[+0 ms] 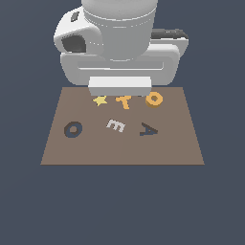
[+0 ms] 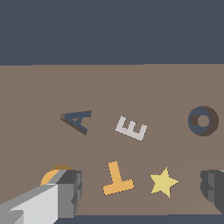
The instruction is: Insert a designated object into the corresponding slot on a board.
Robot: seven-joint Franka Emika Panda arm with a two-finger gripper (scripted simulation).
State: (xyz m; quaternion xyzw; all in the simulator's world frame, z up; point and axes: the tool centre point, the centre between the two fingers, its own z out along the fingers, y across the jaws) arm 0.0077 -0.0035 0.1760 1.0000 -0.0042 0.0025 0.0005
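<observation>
The brown board (image 1: 119, 150) lies flat in front of the arm. The designated object, a small orange O (image 1: 154, 99), rests on the board's far side toward the exterior view's right. In the wrist view the orange O (image 2: 54, 174) peeks out from behind one finger (image 2: 70, 192). The slot, a dark O-shaped recess (image 1: 72, 129) (image 2: 203, 120), is on the exterior view's left. My gripper (image 2: 141, 190) is open wide and empty, hovering over the board's far edge. In the exterior view its fingers are hidden behind the white hand (image 1: 119, 86).
An orange T (image 1: 124, 101) (image 2: 117, 178) and a yellow star (image 1: 99, 100) (image 2: 163, 182) lie between the spread fingers. A pale E (image 1: 116, 126) (image 2: 131, 128) sits mid-board. A dark A-shaped recess (image 1: 148, 129) (image 2: 78, 120) is toward the exterior view's right.
</observation>
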